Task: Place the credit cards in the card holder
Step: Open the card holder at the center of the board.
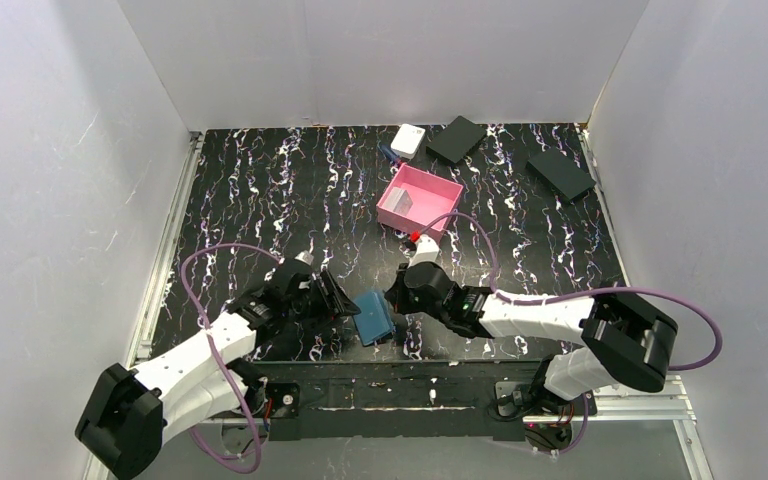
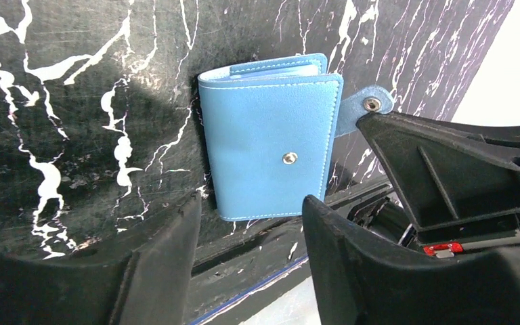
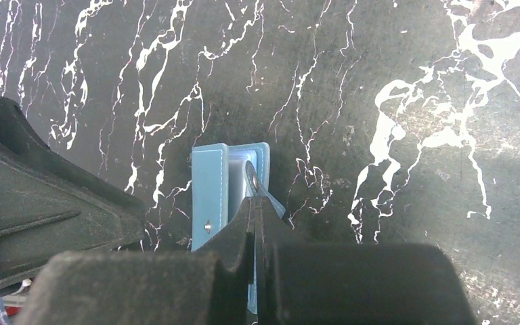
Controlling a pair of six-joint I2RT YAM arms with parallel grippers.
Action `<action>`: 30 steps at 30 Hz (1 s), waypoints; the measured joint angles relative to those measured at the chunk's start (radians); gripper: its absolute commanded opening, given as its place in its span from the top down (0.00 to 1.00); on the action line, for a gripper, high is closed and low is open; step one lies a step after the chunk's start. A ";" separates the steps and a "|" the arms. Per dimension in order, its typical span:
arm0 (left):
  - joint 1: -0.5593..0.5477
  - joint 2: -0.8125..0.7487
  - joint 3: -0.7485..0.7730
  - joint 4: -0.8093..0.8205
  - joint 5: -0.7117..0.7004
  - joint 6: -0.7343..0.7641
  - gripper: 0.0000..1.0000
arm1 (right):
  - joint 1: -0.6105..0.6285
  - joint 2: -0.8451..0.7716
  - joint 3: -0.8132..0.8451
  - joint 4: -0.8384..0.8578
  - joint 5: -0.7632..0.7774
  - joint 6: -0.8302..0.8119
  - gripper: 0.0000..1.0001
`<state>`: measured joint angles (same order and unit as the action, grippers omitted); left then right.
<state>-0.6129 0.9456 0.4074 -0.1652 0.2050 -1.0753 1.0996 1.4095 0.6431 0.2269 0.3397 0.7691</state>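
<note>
Card holder (image 3: 210,188) tab pinched, right gripper (image 3: 255,202) closed

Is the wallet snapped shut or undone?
Folded but undone: the wallet's covers lie together, its stud is bare, and the tab sticks out sideways, pinched in the right gripper.

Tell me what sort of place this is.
Probably a robot lab cell: white walls box in a black marbled table, with the left arm and right arm bolted at its edge and props like a pink tray.
</note>
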 measured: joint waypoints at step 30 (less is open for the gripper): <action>-0.189 0.387 0.411 -0.264 -0.311 0.088 0.37 | 0.000 -0.057 -0.001 -0.002 -0.021 0.021 0.99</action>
<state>-0.8021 1.3325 0.8187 -0.4295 -0.1055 -0.9868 1.0996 1.3527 0.6426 0.2248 0.3191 0.7906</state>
